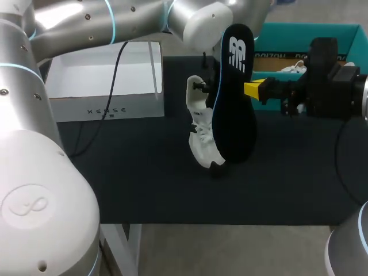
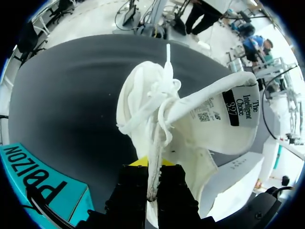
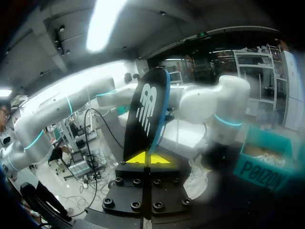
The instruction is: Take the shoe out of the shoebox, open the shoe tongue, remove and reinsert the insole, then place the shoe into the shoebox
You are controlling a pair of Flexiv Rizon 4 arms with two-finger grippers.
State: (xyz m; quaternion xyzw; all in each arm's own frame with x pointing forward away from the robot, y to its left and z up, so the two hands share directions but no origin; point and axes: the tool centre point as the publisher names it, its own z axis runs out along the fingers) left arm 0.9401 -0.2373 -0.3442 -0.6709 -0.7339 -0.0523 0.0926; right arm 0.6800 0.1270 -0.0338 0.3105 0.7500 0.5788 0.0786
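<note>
A white shoe [image 1: 201, 138] stands sole-down on the dark table mat [image 1: 144, 172]. My left gripper [image 1: 201, 86] comes down from above and is shut on the shoe's upper edge. In the left wrist view the shoe [image 2: 200, 124] fills the space ahead of the left gripper [image 2: 151, 167], with its laces bunched and its labelled tongue folded out. The black insole [image 1: 236, 98] with a white logo hangs upright just right of the shoe. My right gripper [image 1: 253, 89] is shut on the insole's edge. In the right wrist view the insole [image 3: 147, 109] rises from the right gripper [image 3: 144, 157].
The teal shoebox [image 1: 345, 34] sits at the back right behind my right arm, and shows as the teal box [image 2: 28, 176] [image 3: 262, 167] in both wrist views. A white box [image 1: 103, 109] stands at the back left, with a black cable [image 1: 109, 98] draped over it.
</note>
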